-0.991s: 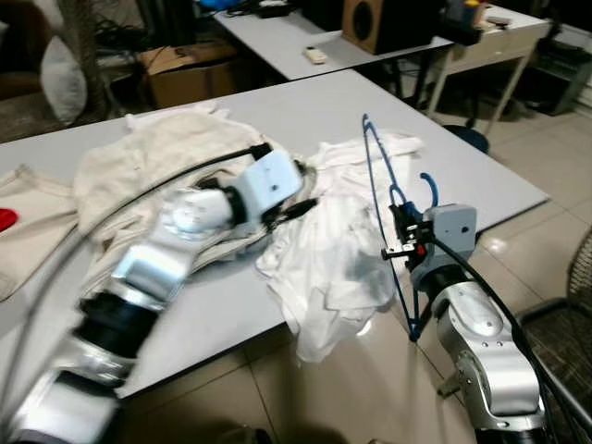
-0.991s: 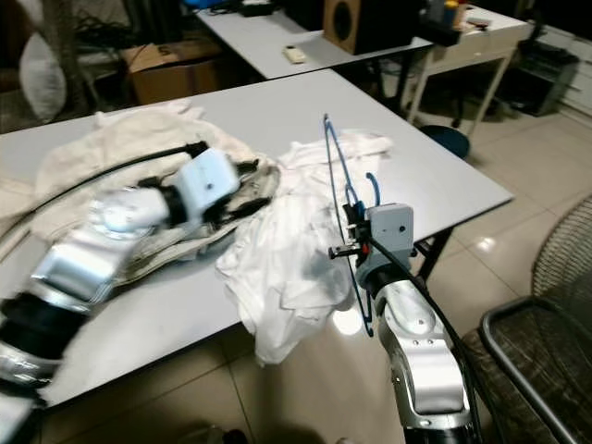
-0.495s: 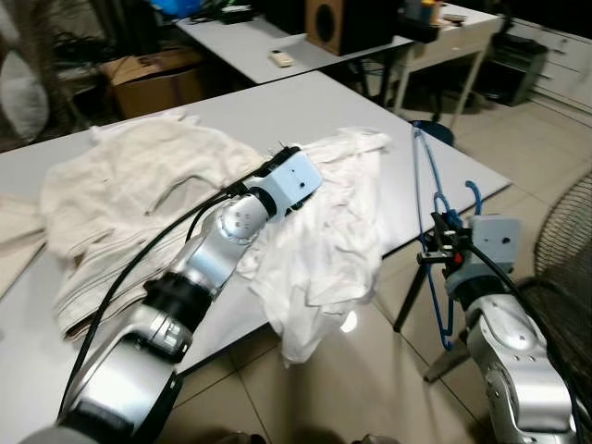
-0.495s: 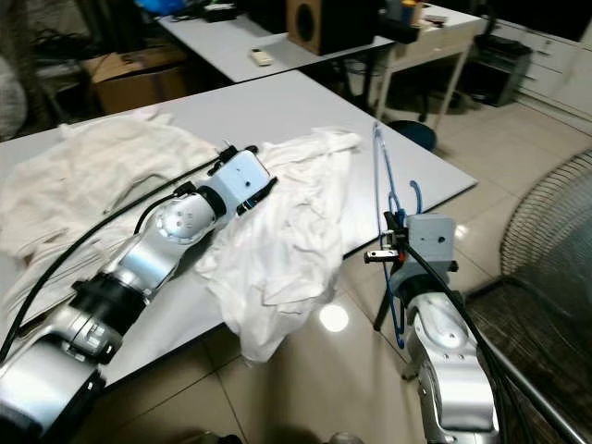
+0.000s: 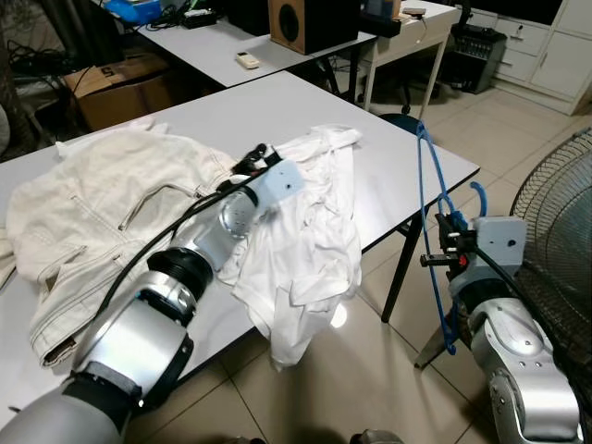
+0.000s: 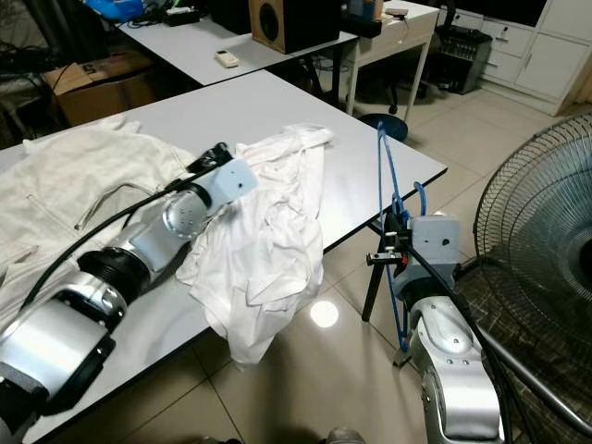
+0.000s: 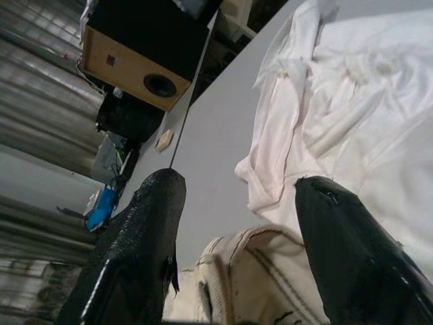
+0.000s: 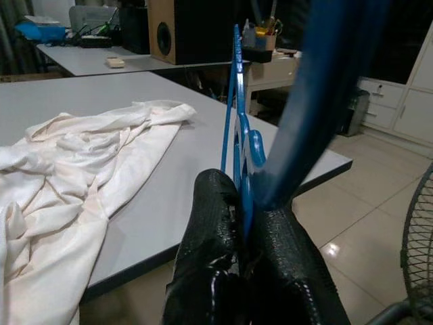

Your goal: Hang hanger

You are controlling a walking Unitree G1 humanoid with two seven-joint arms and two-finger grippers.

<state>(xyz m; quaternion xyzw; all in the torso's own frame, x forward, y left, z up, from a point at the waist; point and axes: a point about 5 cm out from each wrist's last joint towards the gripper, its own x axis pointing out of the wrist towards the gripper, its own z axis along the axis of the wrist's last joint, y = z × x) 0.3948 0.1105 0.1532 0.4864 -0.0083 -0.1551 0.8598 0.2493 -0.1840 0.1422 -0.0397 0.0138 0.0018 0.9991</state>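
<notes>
Right gripper (image 8: 247,203) clamps the hanger (image 5: 431,199), left gripper (image 7: 233,217) gapes over the shirt (image 5: 310,231); next, find a rail.

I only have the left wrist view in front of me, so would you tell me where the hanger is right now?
Observer: The blue hanger is held upright by the right gripper, off the table's near corner, above the floor.
Operator: Thank you. Is the grip firm?
Observer: In the right wrist view both fingers are shut on the hanger's wire near its hook.
Operator: And where does my left gripper sit on the table?
Observer: The left gripper is open over the seam between the beige jacket and the white shirt, which drapes over the table edge.
</notes>
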